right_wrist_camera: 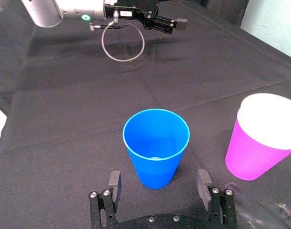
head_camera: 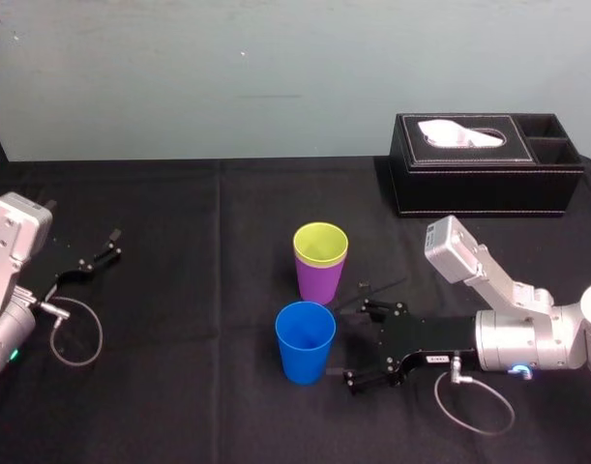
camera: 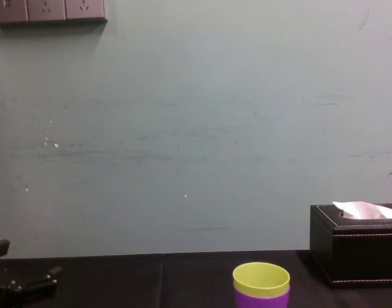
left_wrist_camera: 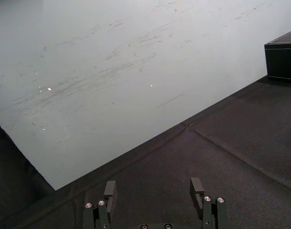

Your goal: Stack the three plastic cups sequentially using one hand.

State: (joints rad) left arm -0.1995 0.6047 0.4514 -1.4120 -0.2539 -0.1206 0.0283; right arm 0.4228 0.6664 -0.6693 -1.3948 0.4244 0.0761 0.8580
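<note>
On your head view, the yellow cup (head_camera: 320,242) sits nested in the purple cup (head_camera: 317,283) at mid-table, and the blue cup (head_camera: 305,343) stands alone just beside them at 7 o'clock. Your right gripper (head_camera: 361,346) lies low at the blue cup's 3 o'clock, jaws spread and not touching it. The left gripper (head_camera: 106,247) is parked far off at 9 o'clock, and the tissue box (head_camera: 484,179) is at 1 o'clock. On the left wrist view, the left gripper (left_wrist_camera: 153,188) has its jaws spread over bare cloth. On the right wrist view, the blue cup (right_wrist_camera: 156,148) stands just ahead of the right gripper's (right_wrist_camera: 158,179) spread fingers (right_wrist_camera: 114,182), the purple cup (right_wrist_camera: 252,157) beside it. On the chest view, the yellow cup (camera: 261,280) shows inside the purple cup (camera: 260,300).
</note>
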